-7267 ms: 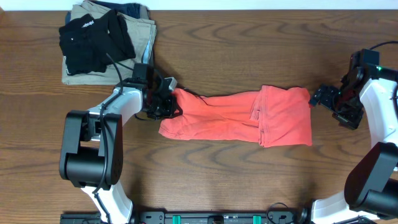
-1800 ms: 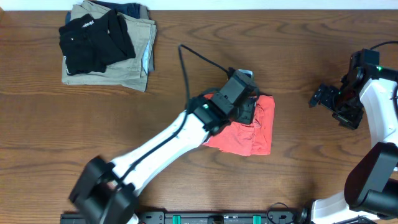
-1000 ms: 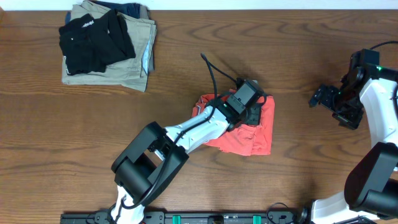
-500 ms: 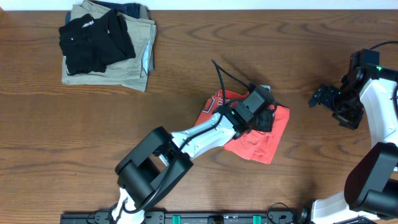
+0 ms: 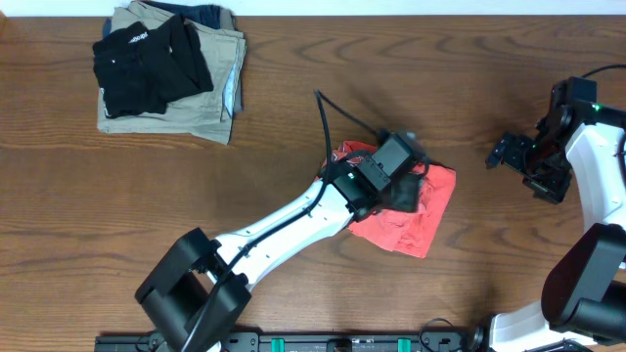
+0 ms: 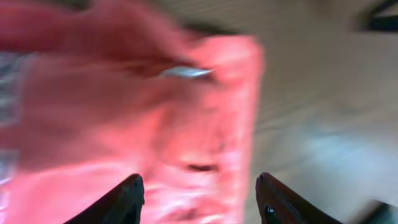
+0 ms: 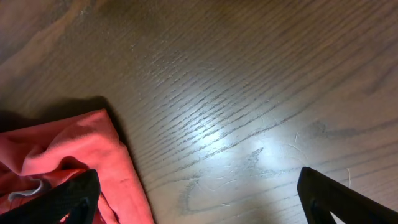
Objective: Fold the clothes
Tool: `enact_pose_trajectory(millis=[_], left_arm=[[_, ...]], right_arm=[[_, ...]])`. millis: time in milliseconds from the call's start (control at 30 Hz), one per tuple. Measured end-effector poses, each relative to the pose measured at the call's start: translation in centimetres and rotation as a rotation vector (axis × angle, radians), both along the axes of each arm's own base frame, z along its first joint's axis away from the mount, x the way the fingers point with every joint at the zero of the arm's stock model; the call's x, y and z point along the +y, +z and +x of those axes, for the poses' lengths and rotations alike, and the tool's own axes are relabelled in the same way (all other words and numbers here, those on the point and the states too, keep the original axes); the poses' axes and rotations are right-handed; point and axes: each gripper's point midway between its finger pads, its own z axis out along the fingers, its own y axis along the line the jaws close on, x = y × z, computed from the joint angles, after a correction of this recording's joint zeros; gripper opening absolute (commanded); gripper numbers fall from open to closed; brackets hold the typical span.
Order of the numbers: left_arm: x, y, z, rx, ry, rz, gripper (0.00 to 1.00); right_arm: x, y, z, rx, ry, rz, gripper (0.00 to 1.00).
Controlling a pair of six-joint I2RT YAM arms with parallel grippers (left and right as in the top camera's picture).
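The clothes, a coral-red T-shirt (image 5: 411, 223), lie folded into a small bundle at the table's middle. My left gripper (image 5: 409, 188) hovers over the bundle's upper part. In the blurred left wrist view its two dark fingertips (image 6: 129, 198) stand wide apart over the red cloth (image 6: 124, 124), with nothing pinched; a pale streak (image 6: 186, 73) shows on the cloth. My right gripper (image 5: 504, 152) waits open to the right of the bundle, apart from it. In the right wrist view the shirt's edge (image 7: 68, 152) lies at the lower left, beside the open gripper (image 7: 199, 199).
A black folded garment (image 5: 152, 59) lies on khaki folded trousers (image 5: 210, 112) at the back left corner. The left arm's black cable (image 5: 337, 112) loops up behind the gripper. Bare wood (image 7: 249, 93) lies under the right gripper.
The shirt bundle has shifted to the right with the left gripper. The left jaws have widened and the gripper has drawn back a little leftward. The right arm has not moved.
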Motion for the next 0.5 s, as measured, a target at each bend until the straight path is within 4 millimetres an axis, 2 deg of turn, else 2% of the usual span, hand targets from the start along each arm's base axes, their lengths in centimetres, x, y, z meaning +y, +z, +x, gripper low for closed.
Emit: enact_pose_trajectory(millis=[67,200,367,500], left_arm=[[1.8,-0.8,0.7,-0.014,0.043,0.078,0.72],[5.7,-1.3,3.3,-0.064,0.135,0.189,0.75],[9.3,-1.4,6.4,-0.043,0.206,0.188,0.79],[11.7,-1.4,8.1,-0.03,0.229,0.184,0.86]], right_arm=[[0.0,0.0,0.0,0.0,0.0,0.0,0.99],[0.0,0.0,0.0,-0.001,0.0,0.0,0.99],[0.0,0.0,0.0,-0.001,0.0,0.0,0.99],[0.0,0.0,0.0,-0.001,0.0,0.0,0.99]])
